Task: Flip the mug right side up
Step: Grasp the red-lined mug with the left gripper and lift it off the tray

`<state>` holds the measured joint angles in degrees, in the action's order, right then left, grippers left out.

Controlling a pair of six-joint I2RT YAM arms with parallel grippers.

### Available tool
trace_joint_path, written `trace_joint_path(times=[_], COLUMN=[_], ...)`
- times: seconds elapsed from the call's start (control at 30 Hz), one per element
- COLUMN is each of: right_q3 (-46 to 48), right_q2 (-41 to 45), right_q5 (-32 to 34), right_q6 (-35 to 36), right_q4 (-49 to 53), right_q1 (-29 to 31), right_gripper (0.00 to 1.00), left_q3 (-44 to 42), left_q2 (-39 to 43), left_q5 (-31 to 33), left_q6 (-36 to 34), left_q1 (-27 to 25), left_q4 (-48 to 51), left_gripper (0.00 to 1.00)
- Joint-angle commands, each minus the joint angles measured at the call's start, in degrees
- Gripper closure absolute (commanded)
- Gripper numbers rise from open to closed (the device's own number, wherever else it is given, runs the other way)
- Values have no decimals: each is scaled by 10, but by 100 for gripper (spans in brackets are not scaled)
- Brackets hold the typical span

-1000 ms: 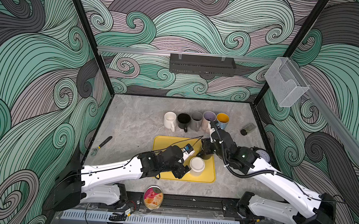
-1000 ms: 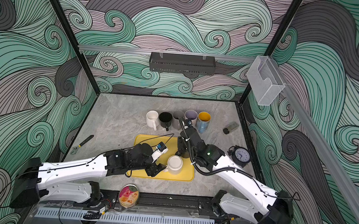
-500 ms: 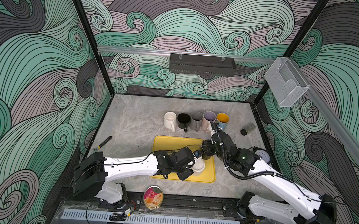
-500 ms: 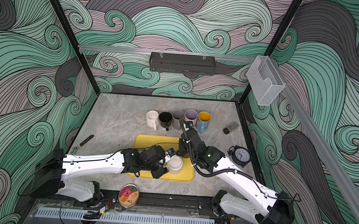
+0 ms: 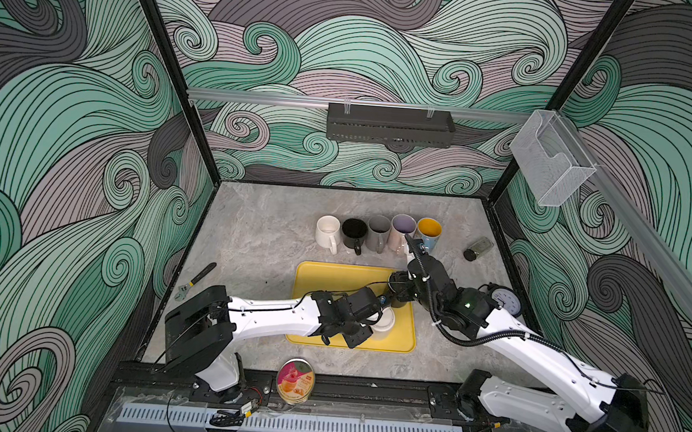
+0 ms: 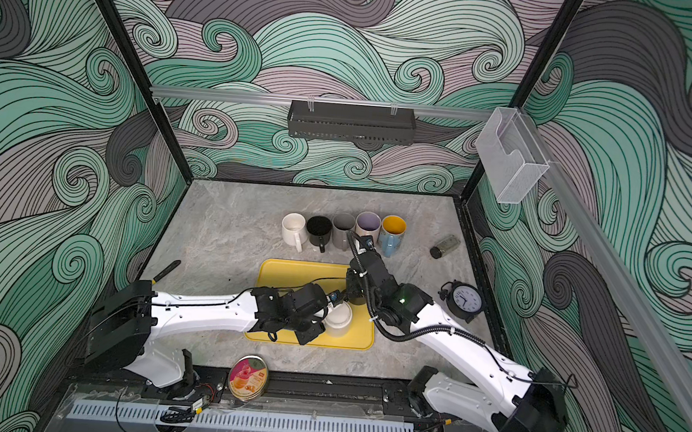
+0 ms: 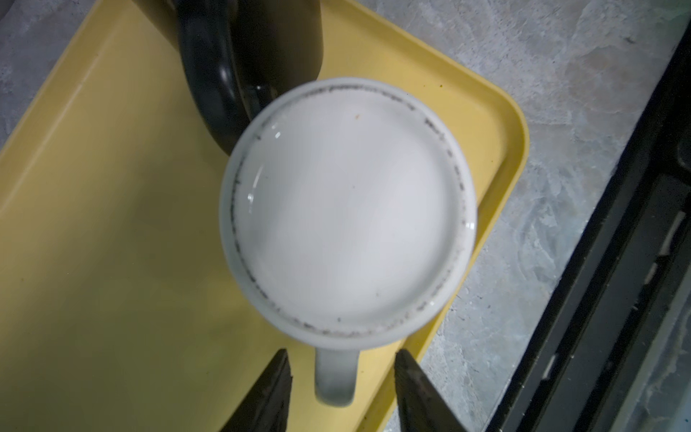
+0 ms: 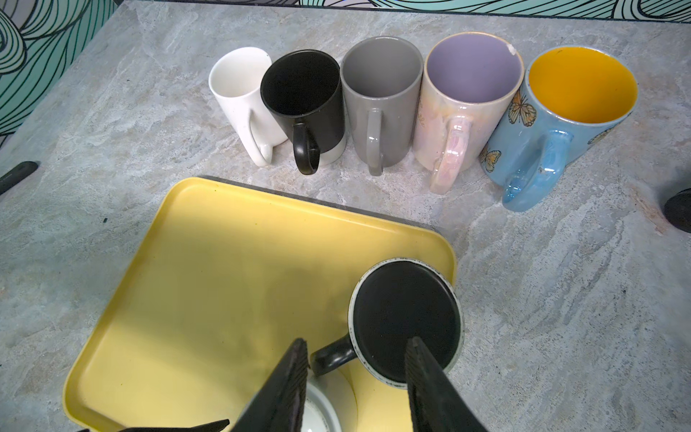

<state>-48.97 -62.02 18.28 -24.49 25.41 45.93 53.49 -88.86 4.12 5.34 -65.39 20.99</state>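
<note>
Two mugs stand upside down at the right-hand end of the rounded-corner yellow plastic tray point(image 5: 319, 282), as a top view shows. One is a glossy white ceramic mug point(image 7: 347, 209). Its flat round base faces up, ringed by a worn, grey-flecked unglazed foot. Its thick looped handle point(image 7: 334, 377) points toward the left gripper point(image 7: 341, 359). That gripper's dark wedge-shaped fingers point(image 7: 269, 392) sit one on each side of the handle. The jaws are narrowly apart with a slim gap on both sides, so nothing is clasped.

Close against the white one is a matte black mug point(image 8: 405, 321), also base up, with a pale speckled ring round its foot and a curved black handle. The right gripper point(image 8: 356, 340) hangs over it with its ribbed fingers partly spread, one across the black base and one beside the handle. Whether they touch the mug I cannot tell.

Beyond the tray, on the grey marbled stone-look table point(image 8: 112, 131), five upright mugs stand in a tight row with their handles toward the tray:
- a tall white mug point(image 8: 239, 93)
- a tapered black mug point(image 8: 303, 97)
- a plain grey mug point(image 8: 381, 101)
- a pearly pink mug point(image 8: 448, 123) that is lilac inside
- a blue butterfly mug point(image 8: 523, 142) that is yellow inside
</note>
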Motion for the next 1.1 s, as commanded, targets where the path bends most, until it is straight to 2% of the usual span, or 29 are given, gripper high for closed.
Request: trace_joint_path(times=[0.0, 0.57, 1.07], right_q3=[7, 24, 40], right_q2=[7, 5, 10], right_q5=[10, 5, -5], right_q6=[-11, -17, -22], right_q4=[-17, -35, -45], right_q1=[-3, -9, -15], right_gripper=[55, 55, 55], left_q3=[17, 12, 32], left_q2=[-14, -24, -55], left_q5=[5, -42, -53], left_q6=[1, 1, 1], left_q1=[5, 41, 45], left_q4=[4, -31, -32], left_gripper=[53, 58, 60])
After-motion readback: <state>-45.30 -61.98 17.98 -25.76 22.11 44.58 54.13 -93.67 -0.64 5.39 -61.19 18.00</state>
